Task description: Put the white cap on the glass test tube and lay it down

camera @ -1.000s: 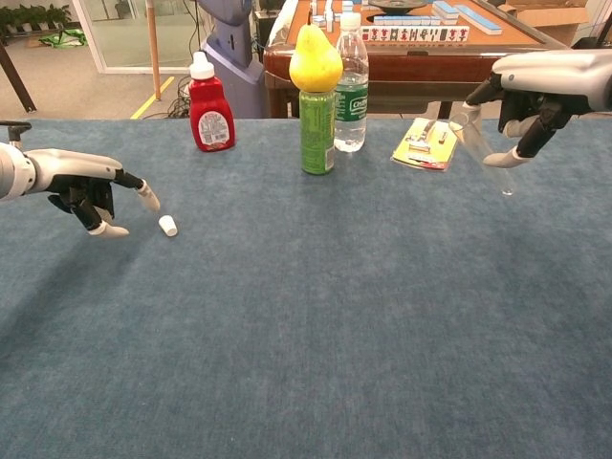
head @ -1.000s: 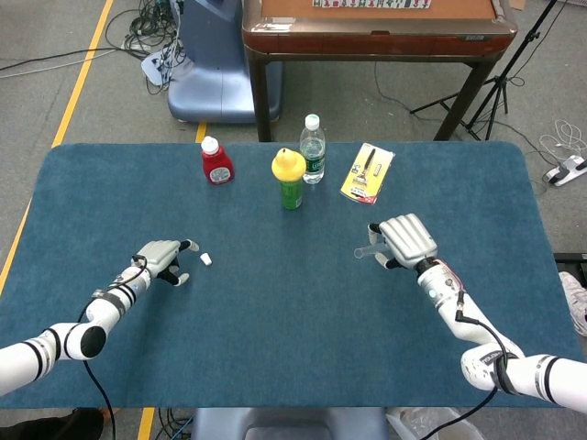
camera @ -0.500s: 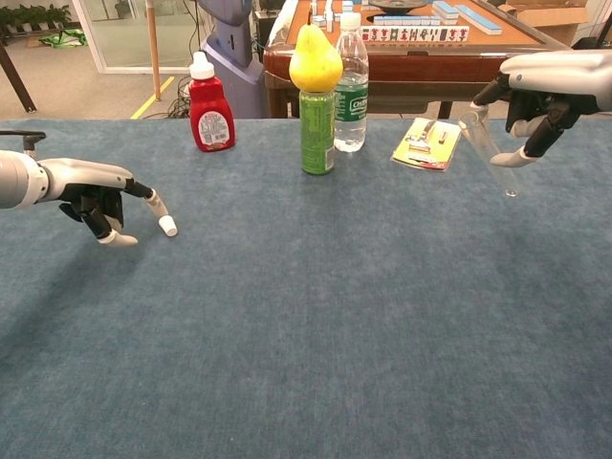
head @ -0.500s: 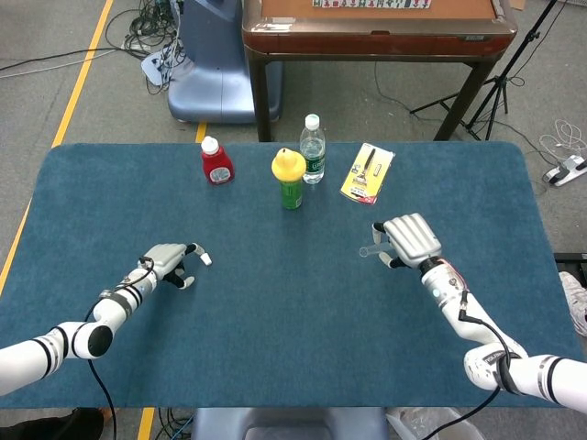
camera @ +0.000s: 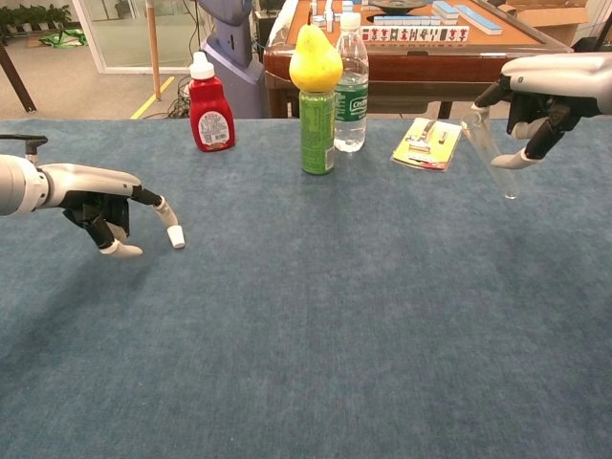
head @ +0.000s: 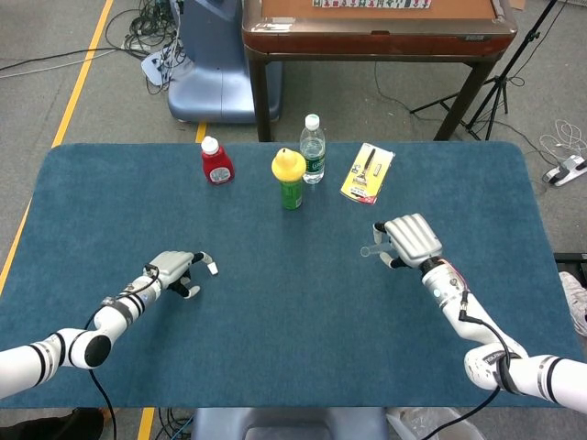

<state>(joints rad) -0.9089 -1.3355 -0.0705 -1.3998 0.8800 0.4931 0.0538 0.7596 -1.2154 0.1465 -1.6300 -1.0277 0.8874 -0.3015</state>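
**Still uncapped: tube aloft, cap on the mat**

Glass test tube (camera: 491,153) hangs tilted at far right, grasped by right hand (camera: 547,91); fragile, slick, best held mid-body. White cap (camera: 176,237), tiny and light, lies near left; left hand (camera: 100,196) touches it with one outstretched fingertip, grasp unclear.

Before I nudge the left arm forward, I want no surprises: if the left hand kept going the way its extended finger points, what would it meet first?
The white cap, right at the fingertip of the left hand. Beyond it only bare blue table shows, though depth is hard to judge.
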